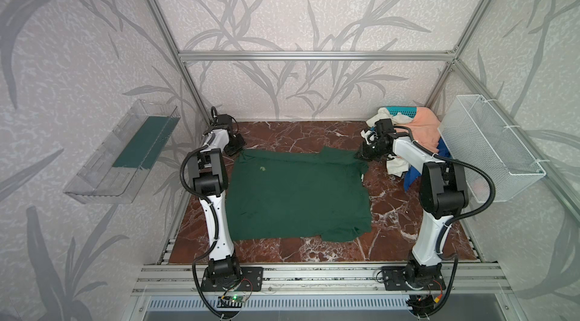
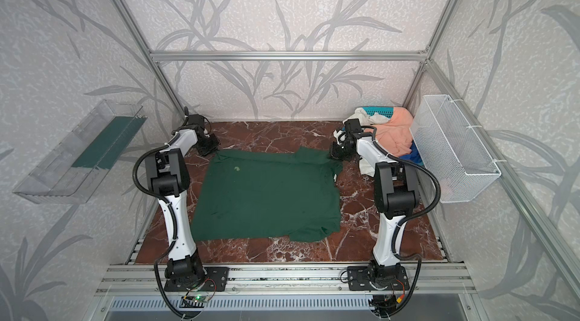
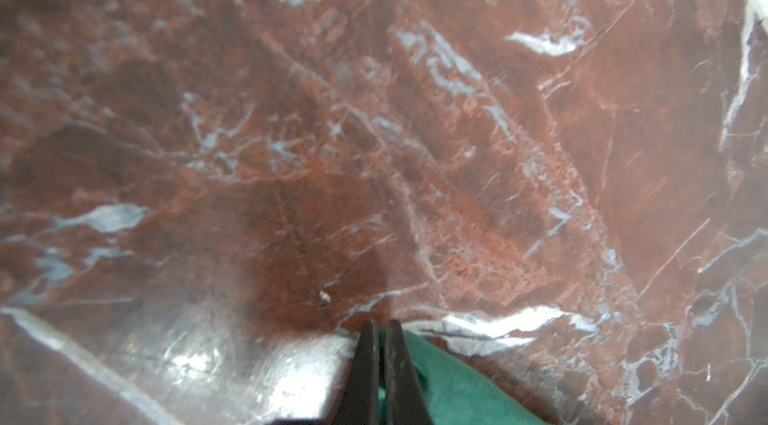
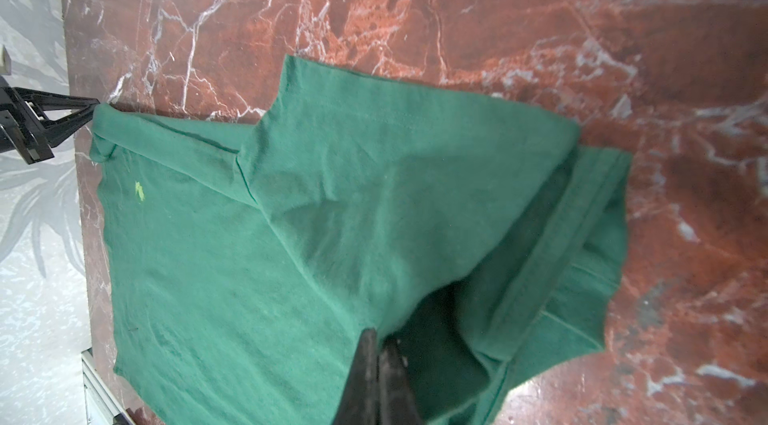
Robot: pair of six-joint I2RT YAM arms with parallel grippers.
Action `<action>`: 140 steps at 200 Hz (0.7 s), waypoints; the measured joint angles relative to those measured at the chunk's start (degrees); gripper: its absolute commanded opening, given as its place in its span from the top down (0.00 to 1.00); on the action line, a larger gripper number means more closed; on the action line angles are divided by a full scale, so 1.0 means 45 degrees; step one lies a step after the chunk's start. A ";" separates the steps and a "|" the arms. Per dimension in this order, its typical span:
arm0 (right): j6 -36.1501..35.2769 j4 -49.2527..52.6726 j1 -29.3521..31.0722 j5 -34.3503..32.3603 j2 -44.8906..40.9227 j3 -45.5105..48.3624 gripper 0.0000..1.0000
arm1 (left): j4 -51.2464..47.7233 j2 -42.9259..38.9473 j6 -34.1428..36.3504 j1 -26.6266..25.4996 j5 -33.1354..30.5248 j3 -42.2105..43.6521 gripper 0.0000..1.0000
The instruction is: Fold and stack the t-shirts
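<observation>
Green shirt [image 1: 298,197] lies spread flat mid-table [image 1: 398,228] in both top views. One sleeve is tucked in at the near edge. The far edge runs between the two grippers.

Left gripper [image 1: 241,151] is down at the shirt's far-left corner. In the top views the wrist hides the jaws, so their state can't be read there. In the left wrist view the fingers [image 3: 397,360] are pressed together with their tips at the marble. Green cloth [image 3: 453,385] is bunched against them and a sliver of green shows in the seam, so they are clenched on the corner. The right wrist view shows the same from across the table: the left gripper [image 4: 93,105] meets the rolled-up corner.

Right gripper [image 1: 359,157] is at the far-right corner, by the other sleeve. Only its own wrist view shows the grip: the fingers [image 4: 365,364] are closed and the cloth is drawn up to a peak at the tips, grasping the shirt near the sleeve hem. That view also shows a small pale mark [image 4: 140,190] on the cloth, which is faint in the top views.

The remaining shirts show in the top views only, heaped at the far-right corner. A peach shirt [image 1: 423,129] is uppermost. A white shirt [image 1: 396,166] and a blue shirt [image 1: 411,178] trail towards the right arm. The heap covers most of a teal basket [image 1: 405,112]. A wire basket [image 1: 489,153] hangs just beside it on the right wall. A clear tray [image 1: 122,153] is mounted on the left wall, well apart.
</observation>
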State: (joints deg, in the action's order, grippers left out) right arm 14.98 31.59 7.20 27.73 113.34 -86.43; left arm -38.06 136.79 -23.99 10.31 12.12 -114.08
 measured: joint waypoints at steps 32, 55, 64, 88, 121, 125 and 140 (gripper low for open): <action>0.0029 -0.0024 0.0000 0.0141 0.0185 -0.0214 1.00 | -0.0937 0.0641 0.0379 0.0000 0.0000 -0.2331 1.00; 0.0078 -0.0024 0.0000 0.0194 0.0238 -0.0214 1.00 | -0.1355 0.0743 0.0680 0.0000 0.0005 -0.3487 1.00; 0.0102 -0.0019 0.0000 0.0204 0.0248 -0.0214 1.00 | -0.1428 0.0738 0.0797 0.0000 0.0010 -0.3696 1.00; 0.0141 -0.0024 0.0000 0.0296 0.0257 -0.0214 1.00 | -0.1486 0.0690 0.1078 0.0000 0.0005 -0.3541 1.00; 0.0136 -0.0019 0.0000 0.0311 0.0257 -0.0209 1.00 | -0.1035 -0.0189 0.1350 0.0015 0.0024 -0.1214 1.00; 0.0131 -0.0015 0.0000 0.0311 0.0257 -0.0209 1.00 | -0.0903 -0.0384 0.1370 0.0015 0.0029 -0.0806 1.00; 0.0092 0.0000 0.0000 0.0301 0.0243 -0.0209 1.00 | -0.0355 -0.1044 0.1418 0.0049 0.0000 0.0573 1.00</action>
State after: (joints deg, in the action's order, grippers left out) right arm 15.40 31.59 7.20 29.08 114.43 -87.37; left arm -39.66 132.09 -17.61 10.52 12.12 -111.50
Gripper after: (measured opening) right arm 0.046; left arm 0.048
